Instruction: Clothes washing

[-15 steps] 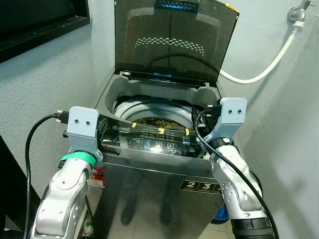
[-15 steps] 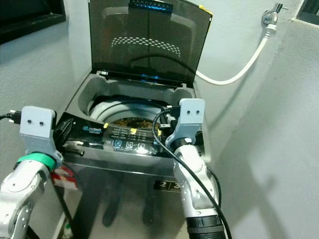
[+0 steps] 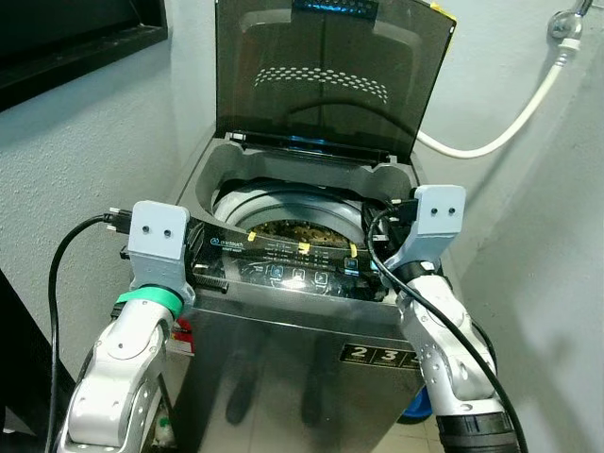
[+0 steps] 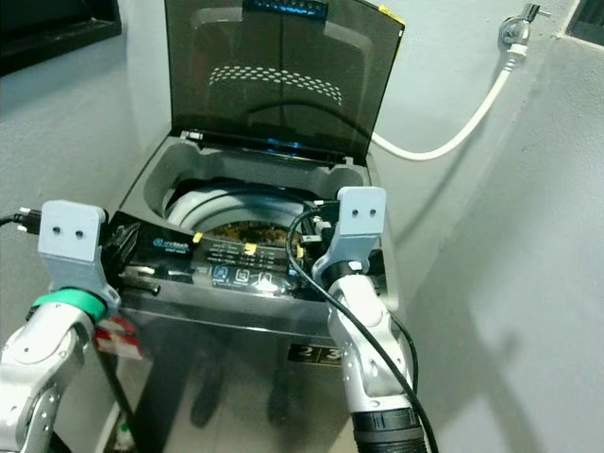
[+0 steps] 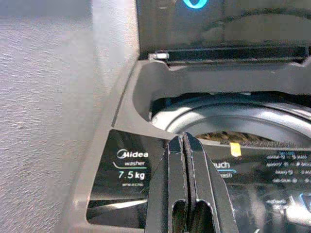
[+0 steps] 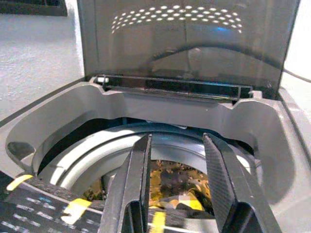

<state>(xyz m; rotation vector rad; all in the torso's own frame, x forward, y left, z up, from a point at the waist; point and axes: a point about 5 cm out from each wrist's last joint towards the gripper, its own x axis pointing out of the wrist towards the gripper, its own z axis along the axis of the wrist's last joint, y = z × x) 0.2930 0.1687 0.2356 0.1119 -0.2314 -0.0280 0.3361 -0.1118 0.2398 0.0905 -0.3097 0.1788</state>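
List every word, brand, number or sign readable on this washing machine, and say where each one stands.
"Midea washer 7.5 kg": control panel, left corner, left wrist view.
"2", "3": sticker on the washing machine front.
"...ouch": cut-off word on the panel behind the left pincer.
Panel button captions: too small and blurred to read.
Red label low on the machine's left side: unreadable.

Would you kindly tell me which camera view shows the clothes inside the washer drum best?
The right wrist view: the patterned clothes lie in the drum, framed between the open right pincer's fingers. Both eye views show a thin strip of them behind the control panel; the left wrist view shows a sliver.
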